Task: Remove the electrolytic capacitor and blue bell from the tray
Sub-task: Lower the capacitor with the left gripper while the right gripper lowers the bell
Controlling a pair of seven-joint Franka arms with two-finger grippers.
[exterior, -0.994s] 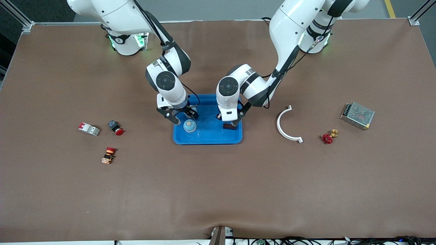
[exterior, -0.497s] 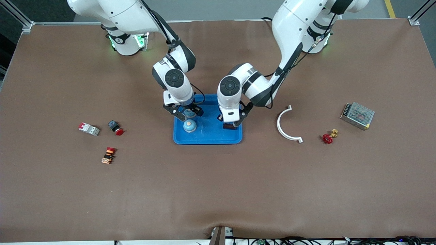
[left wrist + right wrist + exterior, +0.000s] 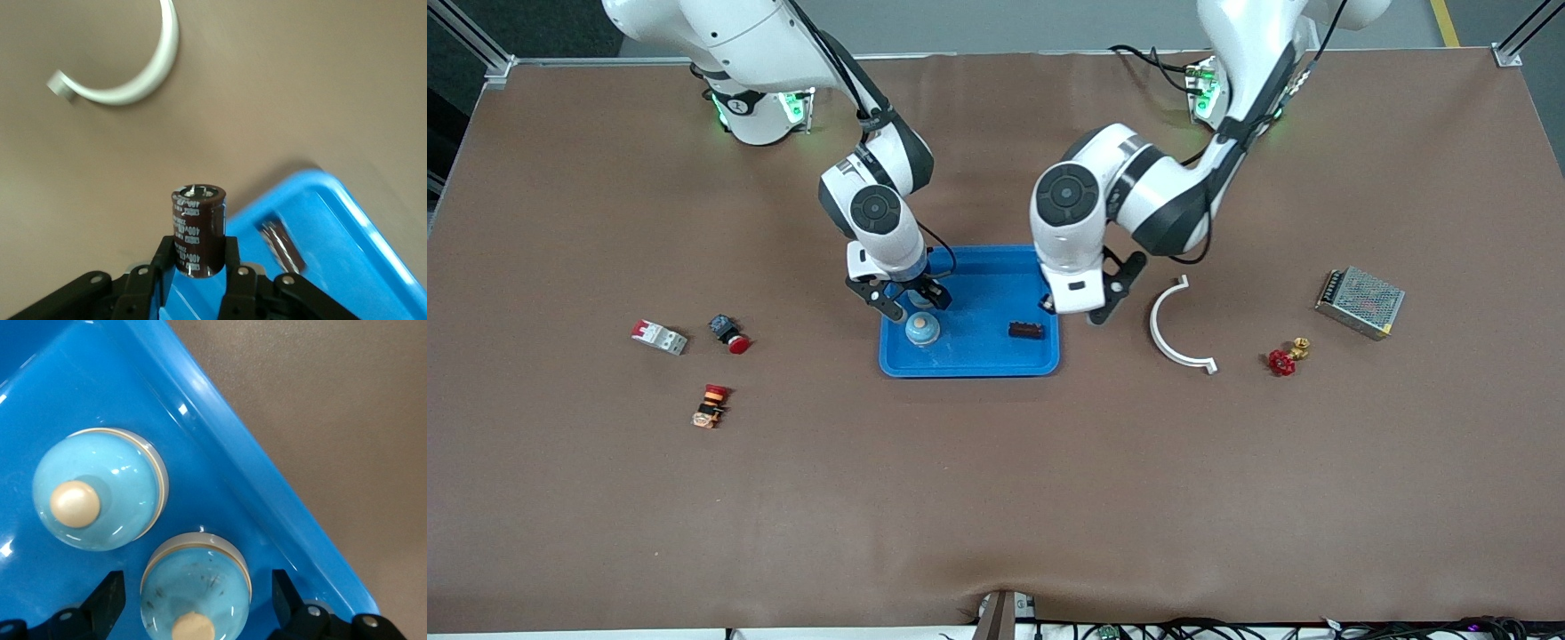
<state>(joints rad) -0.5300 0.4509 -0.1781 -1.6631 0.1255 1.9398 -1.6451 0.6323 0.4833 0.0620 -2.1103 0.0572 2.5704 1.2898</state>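
Note:
A blue tray [image 3: 969, 360] sits at mid-table. My left gripper [image 3: 1074, 307] is over the tray's edge toward the left arm's end, shut on an upright dark brown capacitor [image 3: 198, 230]. A second capacitor [image 3: 1025, 330] lies in the tray and also shows in the left wrist view [image 3: 280, 245]. My right gripper [image 3: 898, 300] is open low over the tray. In the right wrist view its fingers [image 3: 107, 600] stand apart on either side of a pale blue bell [image 3: 197, 587]. Another bell [image 3: 100, 490] sits beside it; it also shows in the front view [image 3: 922, 329].
A white curved bracket [image 3: 1178, 324], a red valve [image 3: 1282, 360] and a metal power supply [image 3: 1360, 302] lie toward the left arm's end. A breaker [image 3: 660, 337], a red push button [image 3: 729, 333] and an orange-red button [image 3: 710, 405] lie toward the right arm's end.
My left gripper has moved from over the lying capacitor toward the left arm's end of the tray. My right gripper has shifted a little over the bells.

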